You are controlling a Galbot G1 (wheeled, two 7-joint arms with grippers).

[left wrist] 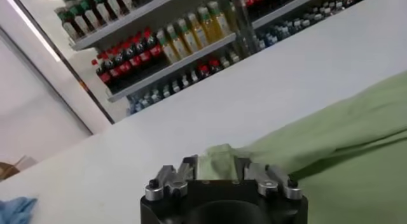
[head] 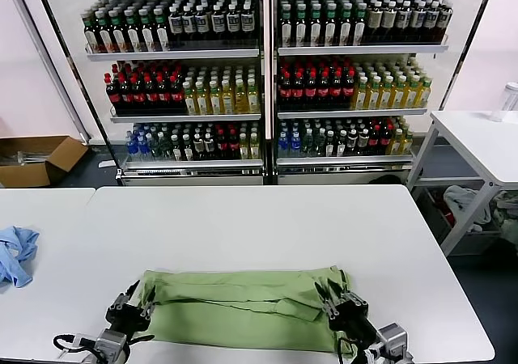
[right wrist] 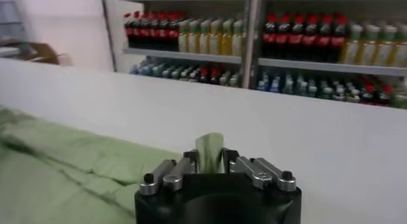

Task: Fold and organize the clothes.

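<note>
The clothes, a light green shirt [head: 243, 311], lie folded into a long band across the near edge of the white table [head: 259, 226]. My left gripper [head: 139, 295] sits at the shirt's left end and my right gripper [head: 333, 295] at its right end. In the left wrist view the left gripper [left wrist: 216, 165] has its fingers apart, with a bunched corner of the shirt [left wrist: 343, 136] between them. The right gripper [right wrist: 210, 155] likewise stands open around an upright fold of the shirt [right wrist: 63, 161].
A small light blue cloth [head: 16, 255] lies at the table's left edge. Behind the table stand glass-door coolers full of bottles [head: 259, 81]. A cardboard box [head: 36, 158] sits on the floor at left and a second white table [head: 486, 137] at right.
</note>
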